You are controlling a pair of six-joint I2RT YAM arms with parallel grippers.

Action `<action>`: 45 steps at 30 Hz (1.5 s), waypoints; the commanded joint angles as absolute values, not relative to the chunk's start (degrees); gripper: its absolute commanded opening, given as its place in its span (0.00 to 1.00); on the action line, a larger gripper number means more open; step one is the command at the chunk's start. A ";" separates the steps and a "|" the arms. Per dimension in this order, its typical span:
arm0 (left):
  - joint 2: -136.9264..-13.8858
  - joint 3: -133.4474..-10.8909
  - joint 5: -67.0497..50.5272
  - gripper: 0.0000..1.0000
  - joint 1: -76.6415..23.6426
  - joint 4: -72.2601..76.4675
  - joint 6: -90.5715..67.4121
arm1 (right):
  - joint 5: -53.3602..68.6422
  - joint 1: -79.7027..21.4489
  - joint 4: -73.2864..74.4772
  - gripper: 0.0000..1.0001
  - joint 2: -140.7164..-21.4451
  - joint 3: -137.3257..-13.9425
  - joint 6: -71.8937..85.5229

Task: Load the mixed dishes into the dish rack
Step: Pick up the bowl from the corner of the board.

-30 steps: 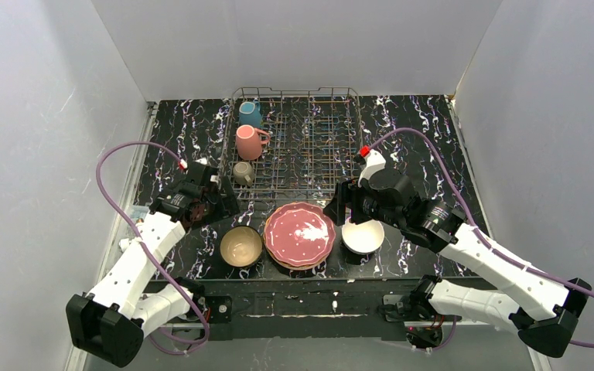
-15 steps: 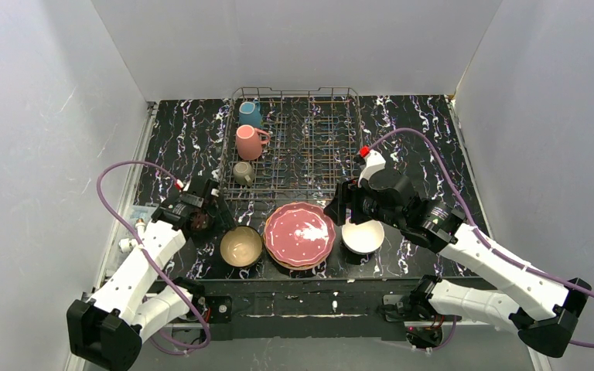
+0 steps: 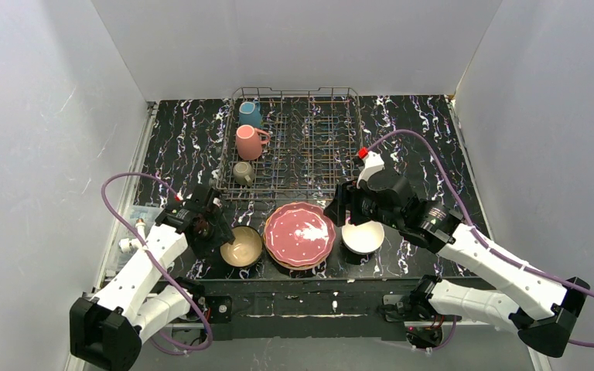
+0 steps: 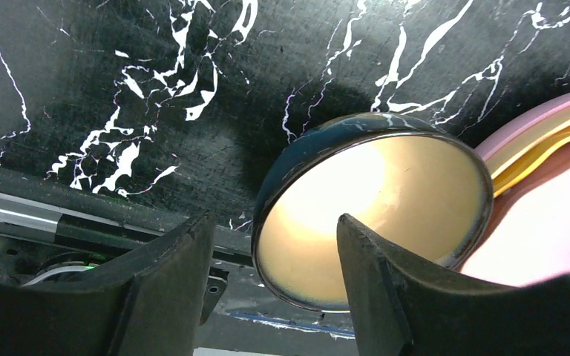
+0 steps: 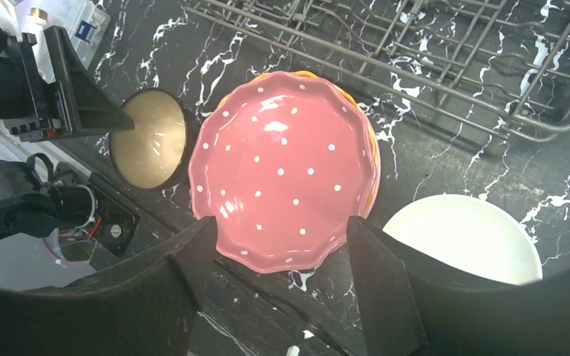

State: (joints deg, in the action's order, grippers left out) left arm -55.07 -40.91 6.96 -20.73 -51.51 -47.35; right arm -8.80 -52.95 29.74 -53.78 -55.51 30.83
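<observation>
Rim placement decides your left-side move. The left gripper (image 4: 273, 225) stands open with the near-left wall of the tan bowl (image 3: 241, 246) between its fingers. One pad is outside and one is over the cream interior, neither visibly touching. The bowl sits upright on the marble-patterned table (image 3: 178, 139). It is round and glossy with a dark glaze outside, so expect a slick, thin lip. Just right of it lies the pink plate (image 3: 300, 233), scalloped and white-dotted, flat atop an orange plate (image 5: 319, 76). Your right gripper (image 5: 280, 222) hovers over the plates' right side, jaws spread and empty. The white bowl (image 3: 363, 236) sits upright just right of the plates, beneath that wrist. The dish rack (image 3: 298, 90), thin grey wire, stands behind everything, with three mugs (image 3: 247, 142) in its left column. Your left arm is nearer the tan bowl.
</observation>
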 commanded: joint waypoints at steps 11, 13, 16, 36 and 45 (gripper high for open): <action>-59.02 -37.06 4.08 0.47 -21.33 -50.19 -49.60 | -8.88 -53.17 26.58 0.72 -52.65 -52.99 30.27; -59.75 -37.00 3.89 0.46 -21.65 -50.10 -49.54 | -8.88 -53.17 26.54 0.72 -52.44 -52.83 30.37; -60.53 -36.77 3.84 0.43 -22.18 -49.66 -49.51 | -8.98 -53.13 26.42 0.72 -52.30 -52.61 30.35; -61.69 -37.09 3.29 0.06 -22.86 -48.40 -48.27 | -8.81 -53.17 26.04 0.72 -50.95 -50.64 31.24; -59.57 -40.00 2.37 0.00 -22.86 -49.25 -44.98 | -9.05 -53.17 26.37 0.73 -50.39 -50.45 31.39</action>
State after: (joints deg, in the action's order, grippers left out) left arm -61.30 -37.06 2.96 -22.68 -48.27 -46.74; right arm -8.80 -52.95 28.16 -51.62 -50.72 31.29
